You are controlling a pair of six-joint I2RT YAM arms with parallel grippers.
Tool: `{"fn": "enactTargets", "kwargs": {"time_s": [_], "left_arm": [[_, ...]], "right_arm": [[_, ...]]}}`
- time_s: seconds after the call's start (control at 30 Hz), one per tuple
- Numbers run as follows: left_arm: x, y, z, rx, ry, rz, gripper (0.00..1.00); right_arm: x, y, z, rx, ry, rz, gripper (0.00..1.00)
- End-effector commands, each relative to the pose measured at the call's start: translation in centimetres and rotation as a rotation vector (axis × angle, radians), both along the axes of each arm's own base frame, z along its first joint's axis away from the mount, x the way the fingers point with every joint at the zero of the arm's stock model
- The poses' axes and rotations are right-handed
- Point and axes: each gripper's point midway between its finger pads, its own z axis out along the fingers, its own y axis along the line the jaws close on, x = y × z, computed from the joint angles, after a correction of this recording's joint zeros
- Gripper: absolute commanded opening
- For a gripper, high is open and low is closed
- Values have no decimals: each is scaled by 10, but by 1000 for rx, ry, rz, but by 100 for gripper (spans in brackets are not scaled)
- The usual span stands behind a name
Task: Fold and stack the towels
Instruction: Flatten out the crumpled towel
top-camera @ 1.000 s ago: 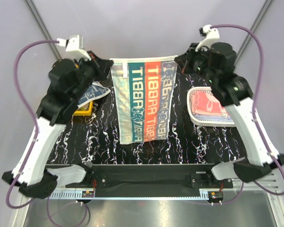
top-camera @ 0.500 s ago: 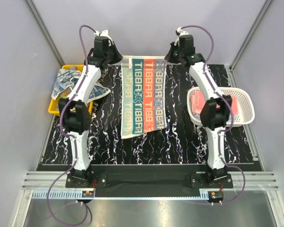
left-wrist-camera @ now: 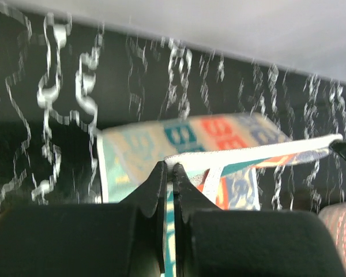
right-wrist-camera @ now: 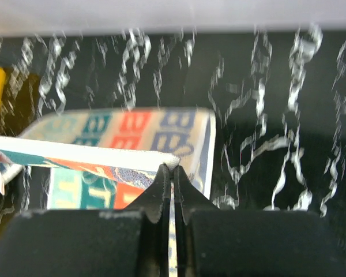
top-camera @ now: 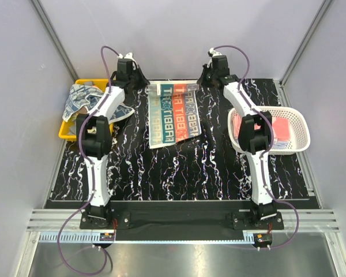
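the lettered towel point(top-camera: 172, 118) is clamped at its far corners by left gripper point(left-wrist-camera: 168, 173) and right gripper point(right-wrist-camera: 170, 172); the edge is to be held taut

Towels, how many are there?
3 clearly: a striped towel pinched by the left tool and right tool; a blue-patterned one in the yellow bin; a pink one in the white basket. More may hide beneath.

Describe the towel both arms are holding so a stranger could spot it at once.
On the black marbled table, look at the far middle, between the yellow bin and the white mesh basket. The towel there is pinched at its far corners by the left gripper and right gripper. Only it carries teal, orange and blue bands with big lettering.
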Motion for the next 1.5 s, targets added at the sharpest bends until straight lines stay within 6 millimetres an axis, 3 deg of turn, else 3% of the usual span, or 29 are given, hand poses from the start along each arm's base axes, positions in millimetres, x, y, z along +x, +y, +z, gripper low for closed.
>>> {"fn": "enactTargets", "kwargs": {"time_s": [0.0,0.03,0.07,0.1,0.13,0.17,0.2,0.23,0.27,0.3,0.33,0.37,0.4,0.43,0.47,0.5,0.57,0.67,0.8,0.93,1.0,1.13,1.23,1.27,1.3,1.33,1.37,1.4,1.47], "left_arm": [[-17,20,66,-30,-144,35,0],[-32,19,103,-42,-212,34,0],[-53,16,114,-42,-217,29,0],[-57,17,97,-37,-182,30,0],[-80,12,134,-43,-247,27,0],[-93,9,136,-38,-248,22,0],[-115,-4,127,-20,-223,-10,0],[-130,-6,132,1,-230,-4,0],[-158,-7,166,-1,-299,-11,0],[-182,-22,153,19,-272,-50,0],[-212,-18,187,6,-350,-41,0],[-228,-20,192,9,-365,-41,0],[-251,-33,193,8,-363,-79,0],[-267,-29,193,10,-371,-65,0],[-293,-26,215,-34,-427,-73,0],[-314,-34,221,-60,-440,-113,0],[-337,-31,236,-95,-473,-116,0],[-375,-25,280,-174,-567,-157,0],[-401,-16,329,-240,-652,-191,0],[-394,-17,343,-213,-650,-178,0],[-385,-18,335,-179,-634,-161,0],[-348,-24,298,-72,-565,-88,0],[-305,-31,252,-6,-479,-70,0],[-293,-31,241,-4,-458,-63,0],[-263,-23,224,13,-431,-21,0],[-250,-24,208,15,-401,-31,0],[-234,-22,196,16,-378,-21,0],[-203,-14,173,28,-340,2,0],[-166,2,163,44,-327,50,0]], "right_arm": [[-10,-27,80,28,-132,-54,0],[-17,-27,89,36,-138,-48,0],[-35,-26,107,49,-144,-40,0],[-45,-28,117,51,-151,-40,0],[-57,-26,130,63,-167,-24,0],[-74,-23,120,57,-134,-11,0],[-98,-25,159,66,-190,2,0],[-117,-16,168,66,-193,34,0],[-135,-13,161,56,-169,54,0],[-165,-16,195,63,-226,72,0],[-187,-7,189,55,-207,101,0],[-216,-12,223,79,-274,114,0],[-235,-12,229,85,-276,128,0],[-252,-11,237,98,-288,145,0],[-280,-15,257,120,-332,164,0],[-296,-18,261,133,-326,176,0],[-331,-29,292,170,-392,186,0],[-363,-42,325,203,-458,185,0],[-379,-50,350,219,-490,179,0],[-367,-51,350,200,-482,150,0],[-355,-47,340,186,-464,142,0],[-318,-40,297,138,-397,105,0],[-279,-29,257,89,-338,82,0],[-258,-23,231,62,-288,75,0],[-244,-20,225,57,-293,64,0],[-232,-17,214,47,-277,60,0],[-210,-11,185,22,-226,59,0],[-194,-10,178,24,-228,50,0],[-155,-4,144,6,-169,42,0]]}}
